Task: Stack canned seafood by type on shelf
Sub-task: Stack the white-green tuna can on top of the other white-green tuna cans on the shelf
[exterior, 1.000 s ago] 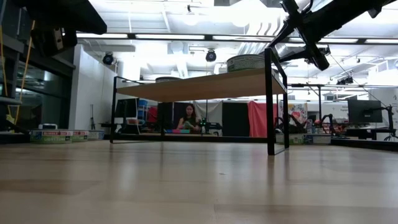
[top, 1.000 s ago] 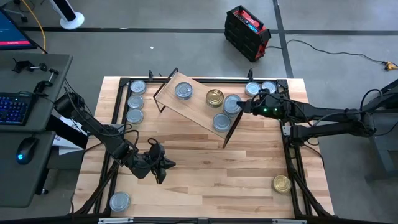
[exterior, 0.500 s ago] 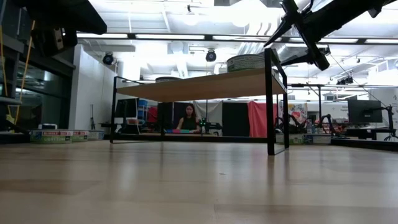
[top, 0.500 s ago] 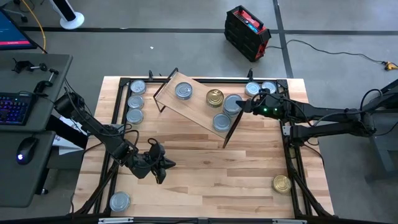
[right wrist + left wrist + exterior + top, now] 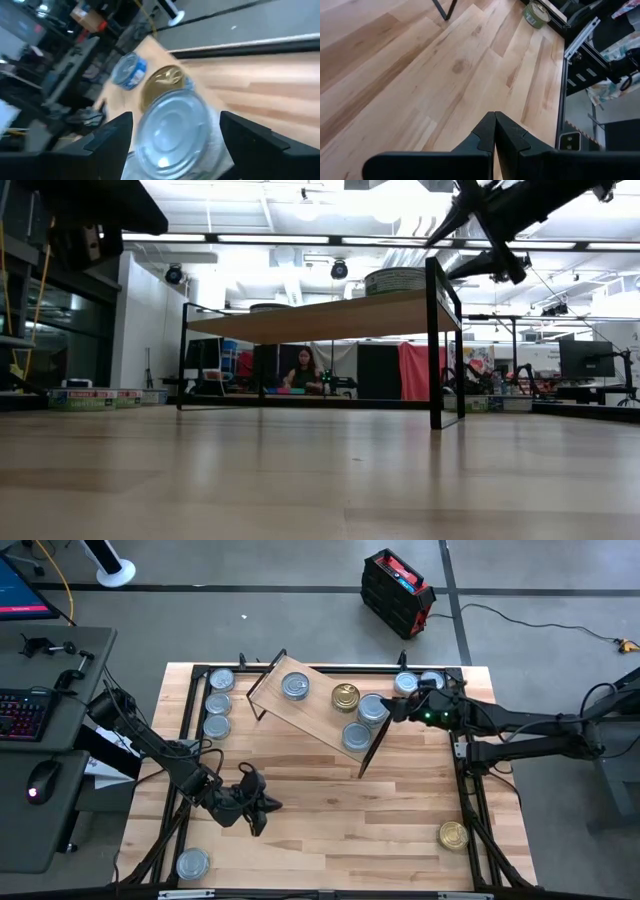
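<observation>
Right of centre in the upper part of the high view, the right gripper (image 5: 392,709) sits at the end of the shelf (image 5: 315,712) nearest its own arm, its fingers spread wide with nothing gripped. Between them, in the right wrist view, lies a silver-topped can (image 5: 172,127), apparently resting on the shelf with a gap on each side; the pincer frames it rather than holds it. Beyond that can along the board come a gold-topped can (image 5: 346,696) and, further toward the upper left of the frame, another silver can (image 5: 295,687). A third silver can (image 5: 356,736) sits on the lower edge of the board.

Loose cans wait just past the gripper at the upper right corner (image 5: 406,684), in a column at the upper left (image 5: 217,704), and at both lower corners. By my judgement, the corner pair falls to the right arm.

Down at lower left, the left gripper (image 5: 262,808) rests over bare table, fingers pressed together and empty, nearer the lower-left can (image 5: 192,863).
</observation>
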`<action>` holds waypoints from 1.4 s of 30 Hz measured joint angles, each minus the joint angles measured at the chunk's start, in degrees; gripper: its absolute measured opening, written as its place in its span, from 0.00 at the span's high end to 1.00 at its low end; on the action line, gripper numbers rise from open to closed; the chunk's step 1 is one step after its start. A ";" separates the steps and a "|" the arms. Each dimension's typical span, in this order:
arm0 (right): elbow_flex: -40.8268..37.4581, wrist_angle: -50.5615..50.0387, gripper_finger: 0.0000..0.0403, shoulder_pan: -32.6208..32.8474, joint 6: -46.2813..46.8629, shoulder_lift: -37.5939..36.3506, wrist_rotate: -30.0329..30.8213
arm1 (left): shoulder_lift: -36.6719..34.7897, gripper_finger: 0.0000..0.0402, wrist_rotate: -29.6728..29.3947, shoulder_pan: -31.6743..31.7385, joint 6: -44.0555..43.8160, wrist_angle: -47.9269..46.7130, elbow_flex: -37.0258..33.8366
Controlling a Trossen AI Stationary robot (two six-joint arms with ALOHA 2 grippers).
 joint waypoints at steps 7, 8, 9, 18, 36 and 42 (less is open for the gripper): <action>7.99 -11.16 0.28 0.00 -5.33 0.00 4.29 | -0.01 1.00 1.30 -0.02 -0.02 0.14 0.00; 9.47 -12.50 0.28 0.00 -6.37 0.00 4.23 | -0.01 1.00 1.30 -0.02 -0.02 0.41 -0.02; 11.02 -13.84 0.28 0.01 -7.20 0.00 4.07 | -0.06 1.00 1.32 0.00 -0.02 0.73 0.03; 18.65 -26.21 0.28 4.39 -1.42 -0.02 5.49 | -1.25 1.00 5.02 2.91 18.63 -4.00 12.51; -0.73 -11.30 0.57 33.51 16.76 10.17 2.35 | 11.14 1.00 22.44 -18.60 -12.10 -36.53 20.72; -1.53 -4.10 0.96 37.90 19.80 21.49 1.26 | 14.94 1.00 41.68 -14.95 -21.09 -45.47 20.68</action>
